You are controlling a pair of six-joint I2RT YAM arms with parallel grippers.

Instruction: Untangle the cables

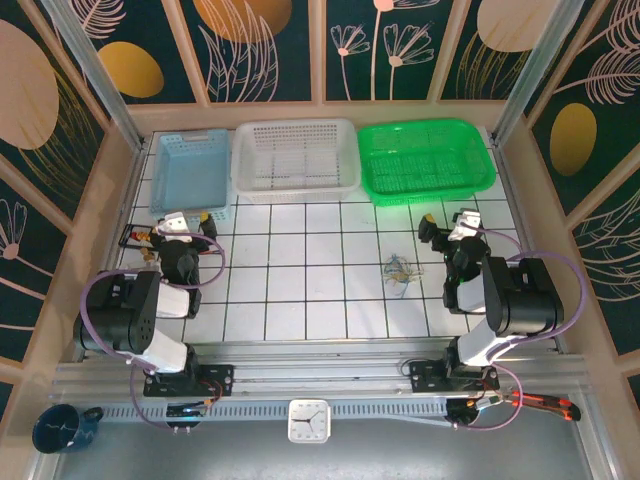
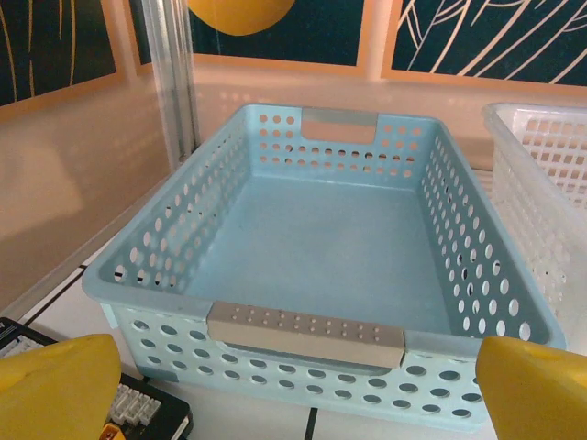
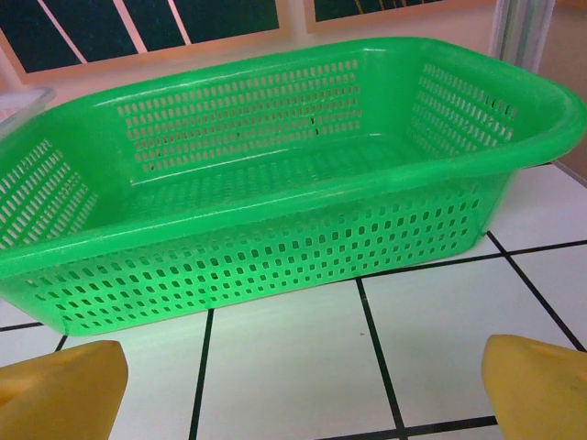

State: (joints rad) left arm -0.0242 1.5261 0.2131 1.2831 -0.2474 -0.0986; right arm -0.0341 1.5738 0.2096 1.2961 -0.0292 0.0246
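The cables (image 1: 398,270) lie as a small tangle of thin yellowish, blue and whitish wires on the white tiles, just left of the right arm. My left gripper (image 1: 184,220) hovers in front of the blue basket, open, its yellow fingertips (image 2: 55,385) far apart with nothing between them; in the left wrist view the left gripper (image 2: 298,399) faces the basket's near wall. My right gripper (image 1: 447,224) is open above bare tiles behind and right of the cables. In the right wrist view the right gripper (image 3: 298,394) points at the green basket, yellow fingertips (image 3: 537,385) wide apart.
Three empty baskets line the back: blue basket (image 1: 190,170) (image 2: 321,229), white basket (image 1: 295,155) (image 2: 541,156), green basket (image 1: 425,155) (image 3: 275,183). A black device (image 1: 135,237) (image 2: 138,412) lies at the left edge. A mug (image 1: 60,428), clock (image 1: 308,420) and pliers (image 1: 545,403) sit on the front rail.
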